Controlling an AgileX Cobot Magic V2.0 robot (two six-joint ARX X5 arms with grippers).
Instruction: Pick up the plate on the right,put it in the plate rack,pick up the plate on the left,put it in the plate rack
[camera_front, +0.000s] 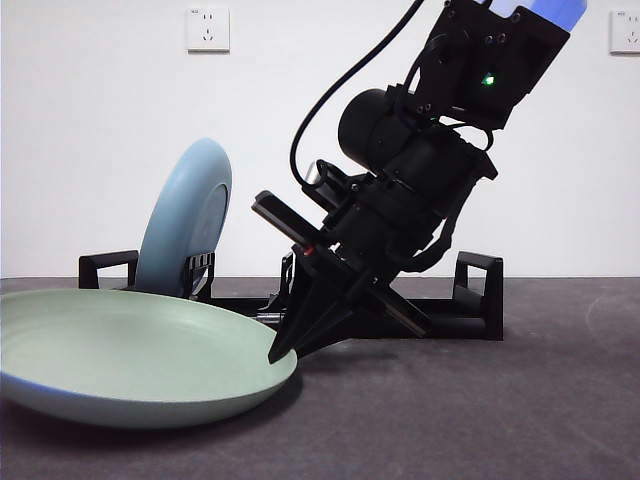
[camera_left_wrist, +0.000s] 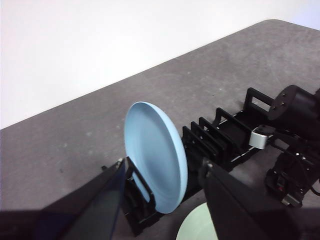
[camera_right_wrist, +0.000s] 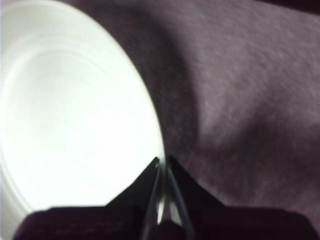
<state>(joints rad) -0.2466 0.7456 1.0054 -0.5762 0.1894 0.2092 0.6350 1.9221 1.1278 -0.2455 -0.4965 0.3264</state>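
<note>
Grey felt covers your table, and near its front edge the green plate (camera_front: 120, 350) lies flat with your right gripper (camera_front: 283, 352) pinched narrow on its rim. Behind it, the blue plate (camera_front: 185, 215) already stands in the rack (camera_front: 470, 305); one remains. Your left gripper (camera_left_wrist: 162, 177) hovers half open above.

The blue plate (camera_front: 187, 215) stands upright in the end slots of the plate rack (camera_front: 478, 296), blocking that end. The slots beyond it toward the other handle stand free, though the right gripper (camera_front: 283, 352) leans low across them, clamped on the green plate (camera_front: 120, 355) rim on the desk (camera_front: 480, 420).
</note>
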